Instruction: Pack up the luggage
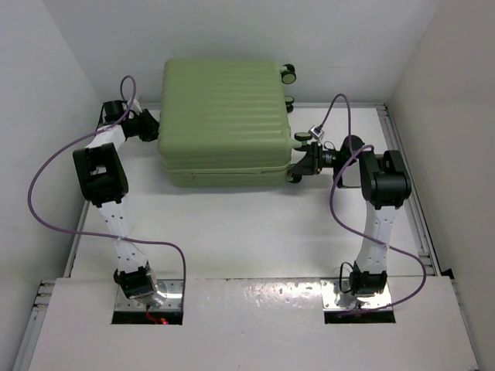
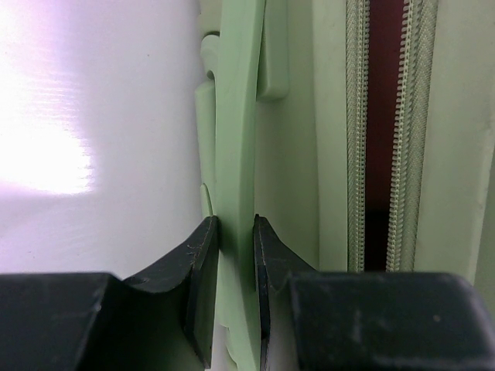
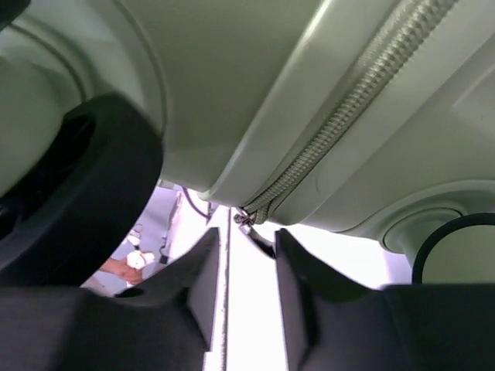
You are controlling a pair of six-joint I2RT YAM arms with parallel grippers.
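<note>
Resting on white table (image 1: 232,232) between white walls (image 1: 46,62): luggage (image 1: 224,116); left tool (image 2: 236,232) clamps it; right tool (image 3: 246,247) parted.

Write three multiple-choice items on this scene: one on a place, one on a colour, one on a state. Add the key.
1. Where is the right pincer?
A. At the wheeled side of the luggage, by its zipper
B. Above the lid
C. Back at its base

2. What colour is the luggage shell?
A. Pink
B. Light green
C. Black

3. How is the left pincer?
A. Wide open in free air
B. Closed on a green strip at the luggage's side
C. Out of view

Key:
1 A: the top view puts it beside the wheels, and its wrist view shows the zipper just ahead.
2 B: every view shows a green shell.
3 B: its fingers press both faces of the strip.
</note>
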